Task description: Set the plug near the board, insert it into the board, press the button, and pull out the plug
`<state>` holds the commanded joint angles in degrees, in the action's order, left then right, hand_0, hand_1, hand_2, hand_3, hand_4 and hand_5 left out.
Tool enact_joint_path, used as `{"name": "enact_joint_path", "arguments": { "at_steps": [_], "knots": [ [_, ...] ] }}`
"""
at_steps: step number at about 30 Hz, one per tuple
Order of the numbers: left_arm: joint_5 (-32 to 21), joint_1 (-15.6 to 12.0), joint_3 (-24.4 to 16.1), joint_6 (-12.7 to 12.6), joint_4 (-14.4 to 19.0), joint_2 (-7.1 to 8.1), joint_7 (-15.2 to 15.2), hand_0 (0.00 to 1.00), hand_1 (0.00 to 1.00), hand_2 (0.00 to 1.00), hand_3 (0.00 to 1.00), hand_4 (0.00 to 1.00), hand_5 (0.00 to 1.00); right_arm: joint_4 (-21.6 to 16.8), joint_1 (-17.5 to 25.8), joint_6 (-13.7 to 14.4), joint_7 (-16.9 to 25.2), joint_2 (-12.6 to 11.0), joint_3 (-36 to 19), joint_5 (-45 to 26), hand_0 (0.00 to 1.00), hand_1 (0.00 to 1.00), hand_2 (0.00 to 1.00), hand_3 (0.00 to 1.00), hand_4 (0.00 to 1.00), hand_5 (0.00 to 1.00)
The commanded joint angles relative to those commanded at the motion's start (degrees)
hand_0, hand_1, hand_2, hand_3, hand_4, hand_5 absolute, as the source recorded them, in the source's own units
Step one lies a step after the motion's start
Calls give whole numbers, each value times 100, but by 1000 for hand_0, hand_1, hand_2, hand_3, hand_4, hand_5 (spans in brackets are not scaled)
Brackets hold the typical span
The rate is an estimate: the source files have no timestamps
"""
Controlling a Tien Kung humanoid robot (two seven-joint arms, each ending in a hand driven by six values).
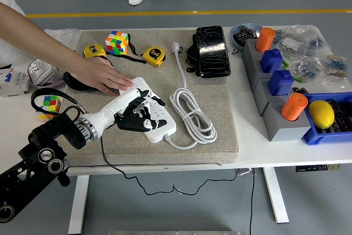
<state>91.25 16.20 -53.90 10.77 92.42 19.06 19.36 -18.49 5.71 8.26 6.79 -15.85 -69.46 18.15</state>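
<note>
The white power strip (166,129) lies at a slant on the grey mat (220,130). My left hand (138,114) lies across its middle, right where the black plug sat; the plug itself is hidden beneath the hand. The plug's black cable (104,155) runs off the mat's front edge. A person's hand (102,75) presses flat on the strip's far left end. The strip's own white cord (190,111) is coiled to the right, ending in a white plug (176,48).
A Rubik's cube (117,41) and two yellow tape measures (154,56) sit at the mat's back, a black pouch (210,50) beside them. Grey blocks with orange and blue caps (278,81) and a blue bin with a lemon (322,114) stand right. A small cube (50,103) lies left.
</note>
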Motion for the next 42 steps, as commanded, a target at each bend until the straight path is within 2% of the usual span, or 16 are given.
{"name": "enact_joint_path", "arguments": {
  "at_steps": [1, 4, 7, 20, 30, 42],
  "knots": [
    [216, 19, 49, 133, 4, -3, 220, 69, 87, 149, 873, 771, 2, 0, 2, 0, 0, -2, 4, -3, 553, 592, 545, 511, 862, 374],
    [744, 80, 204, 381, -57, -33, 870, 69, 87, 149, 873, 771, 2, 0, -1, 2, 1, -6, 7, -6, 553, 592, 545, 511, 862, 374],
    [804, 111, 302, 407, -118, -55, 990, 61, 89, 148, 877, 773, 2, -1, 1, 2, 1, -7, 10, -7, 553, 592, 545, 511, 863, 373],
    [616, 172, 460, 381, -115, -101, 851, 59, 88, 148, 872, 779, 2, -3, 24, 2, 5, -12, 8, -10, 553, 592, 545, 512, 864, 372],
    [664, 245, 539, 362, -356, -209, 851, 59, 87, 148, 870, 778, 2, -10, 24, 4, 5, -6, -36, 10, 554, 592, 545, 512, 865, 372],
    [636, 288, 531, 339, -424, -226, 828, 59, 88, 148, 864, 779, 2, -11, 25, -1, 4, 4, -33, 10, 554, 592, 545, 512, 866, 372]
  ]
}}
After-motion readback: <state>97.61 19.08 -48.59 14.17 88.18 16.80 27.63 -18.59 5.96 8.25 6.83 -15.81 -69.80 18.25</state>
